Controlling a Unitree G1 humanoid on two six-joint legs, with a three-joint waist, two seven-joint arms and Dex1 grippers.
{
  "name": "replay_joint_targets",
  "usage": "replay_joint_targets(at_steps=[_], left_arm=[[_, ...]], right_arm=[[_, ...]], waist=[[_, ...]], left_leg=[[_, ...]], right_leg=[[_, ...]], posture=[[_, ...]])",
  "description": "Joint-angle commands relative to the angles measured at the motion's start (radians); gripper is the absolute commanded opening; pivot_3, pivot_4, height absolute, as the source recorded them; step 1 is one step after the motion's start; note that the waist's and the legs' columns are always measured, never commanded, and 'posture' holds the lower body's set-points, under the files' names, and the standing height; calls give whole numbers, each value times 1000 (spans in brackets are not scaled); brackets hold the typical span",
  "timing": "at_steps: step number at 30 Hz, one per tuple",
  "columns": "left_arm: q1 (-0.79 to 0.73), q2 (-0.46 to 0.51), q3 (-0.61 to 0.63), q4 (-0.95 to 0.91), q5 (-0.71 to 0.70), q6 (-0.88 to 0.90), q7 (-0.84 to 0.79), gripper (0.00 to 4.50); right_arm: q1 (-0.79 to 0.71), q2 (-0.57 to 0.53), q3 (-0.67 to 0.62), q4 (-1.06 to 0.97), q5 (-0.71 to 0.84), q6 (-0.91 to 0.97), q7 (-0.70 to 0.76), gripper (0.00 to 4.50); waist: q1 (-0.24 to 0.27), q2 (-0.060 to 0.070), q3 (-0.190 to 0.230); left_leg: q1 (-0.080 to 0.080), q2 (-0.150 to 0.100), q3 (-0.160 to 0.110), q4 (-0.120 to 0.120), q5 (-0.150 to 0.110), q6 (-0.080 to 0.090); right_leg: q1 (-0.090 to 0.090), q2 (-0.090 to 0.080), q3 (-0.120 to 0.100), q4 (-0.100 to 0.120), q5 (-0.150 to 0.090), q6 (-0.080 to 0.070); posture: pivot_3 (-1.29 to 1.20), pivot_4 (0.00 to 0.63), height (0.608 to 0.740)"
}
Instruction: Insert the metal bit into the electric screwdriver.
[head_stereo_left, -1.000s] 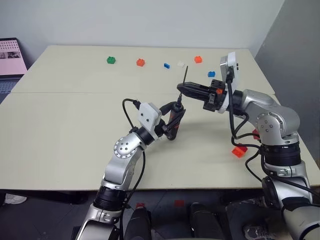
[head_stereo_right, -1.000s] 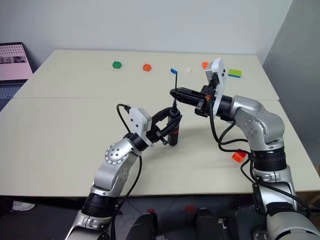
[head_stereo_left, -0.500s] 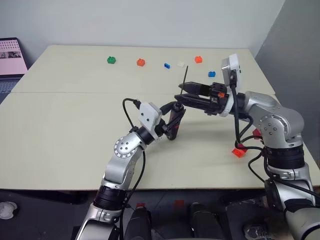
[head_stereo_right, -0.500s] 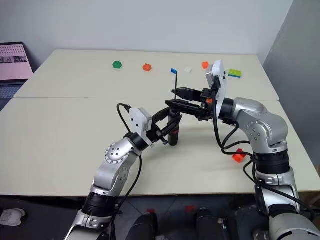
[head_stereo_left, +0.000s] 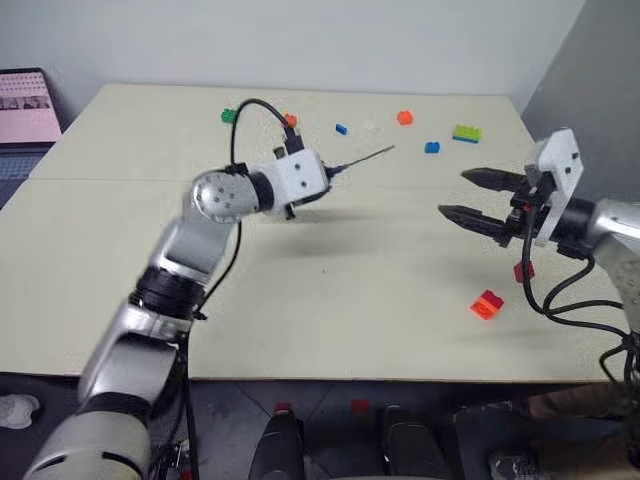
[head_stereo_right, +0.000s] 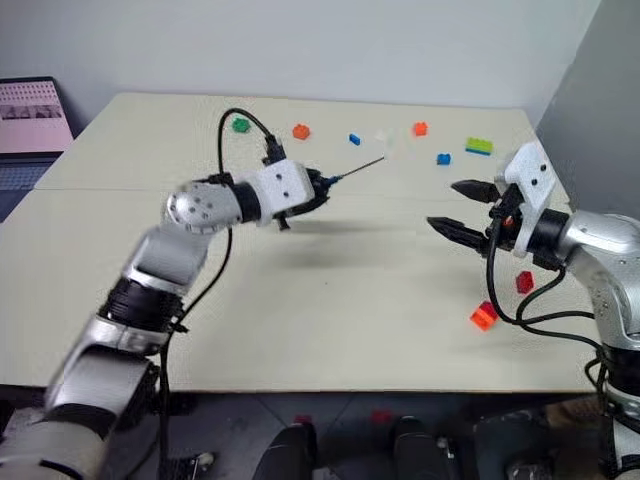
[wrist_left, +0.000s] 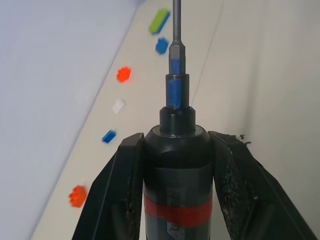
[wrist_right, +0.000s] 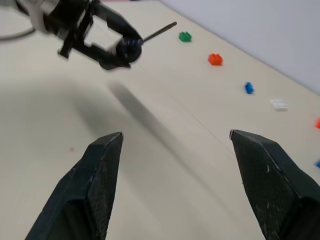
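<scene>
The left claw (wrist_left: 176, 165) is clenched on the screwdriver (wrist_left: 176, 175), the bit (head_stereo_left: 362, 158) already seated in its tip and pointing on along the claw's own line, while the right claw (head_stereo_left: 478, 197) hangs released and empty, well apart.
</scene>
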Motion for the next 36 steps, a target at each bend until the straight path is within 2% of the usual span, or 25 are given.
replay_joint_targets(at_steps=[1, 4, 8, 15, 17, 18, 22, 26, 28, 30, 35, 36], left_arm=[[-90, -44, -79, 198, 71, -111, -65, 1612], [-185, -108, -138, 411, 129, -212, -80, 1612], [-264, -180, -151, 598, 156, -293, -80, 1612], [-324, -251, -157, 780, 213, -360, -80, 1612], [-323, -257, -157, 804, 225, -370, -86, 2314], [-323, -261, -152, 813, 224, -369, -90, 2427], [-330, -268, -130, 834, 215, -369, -101, 3416], [-339, -257, -88, 808, 174, -362, -136, 4243], [-334, -237, -44, 755, 122, -337, -202, 4470], [-311, -187, 10, 652, 53, -283, -287, 4470], [-168, -2, 102, 352, -26, -108, -389, 4500], [-111, 52, 136, 268, -54, -42, -409, 4500]], right_arm=[[2, -91, 11, -129, 14, 51, 44, 3570], [19, -150, 39, -212, 36, 78, 92, 3570], [-12, -144, 64, -258, 74, 134, 81, 3570], [-10, -145, 87, -269, 52, 148, 68, 3570], [2, -142, 91, -267, 41, 143, 62, 3570], [6, -139, 92, -266, 39, 141, 58, 3570], [18, -129, 95, -260, 27, 132, 49, 3570], [26, -123, 101, -240, 17, 113, 57, 3570], [35, -123, 99, -231, 21, 97, 75, 3570], [49, -122, 90, -215, 26, 81, 91, 3570], [74, -124, 86, -167, 7, 31, 111, 4431], [79, -127, 88, -155, 2, 21, 116, 4431]], waist=[[1, 0, 0], [5, -1, 0], [3, -1, 1], [7, -1, 0], [7, -1, 0], [7, -1, 0], [6, -1, 0], [6, -1, 0], [5, -1, 0], [5, -1, 0], [-13, -1, 0], [-15, -1, 0]], left_leg=[[0, 0, 0, -1, 0, 0], [-5, 0, -1, -1, 0, 0], [-8, 0, -1, 0, 0, 0], [-8, 0, -2, 1, 0, 0], [-8, 0, -2, 1, 0, 0], [-8, 0, -2, 1, 0, 0], [-8, 0, -2, 1, 0, 0], [-8, 0, -2, 2, 0, 0], [-8, 0, -2, 2, 0, 0], [-8, 0, -2, 2, 0, 0], [-5, 0, -2, 3, 0, 0], [-3, 0, -2, 3, 0, 0]], right_leg=[[-1, 0, 0, 0, -1, 0], [-5, 0, -1, 1, -1, 1], [-7, 0, -1, 1, 0, 1], [-6, 0, -1, 2, 0, 1], [-6, 0, -1, 2, 0, 1], [-6, 0, -1, 2, 0, 1], [-7, 0, -2, 3, 2, -2], [-7, 0, -2, 4, 2, -2], [-7, 0, -2, 5, 2, -2], [-7, 0, -2, 6, 2, -2], [-7, 0, -1, 12, 2, -3], [-7, 0, -1, 16, 1, -2]], posture=[[0, 150, 740], [0, 150, 740], [0, 150, 740], [0, 150, 740], [0, 150, 740], [0, 150, 740], [0, 150, 740], [0, 150, 740], [0, 150, 740], [0, 150, 740], [0, 150, 740], [0, 150, 740]])
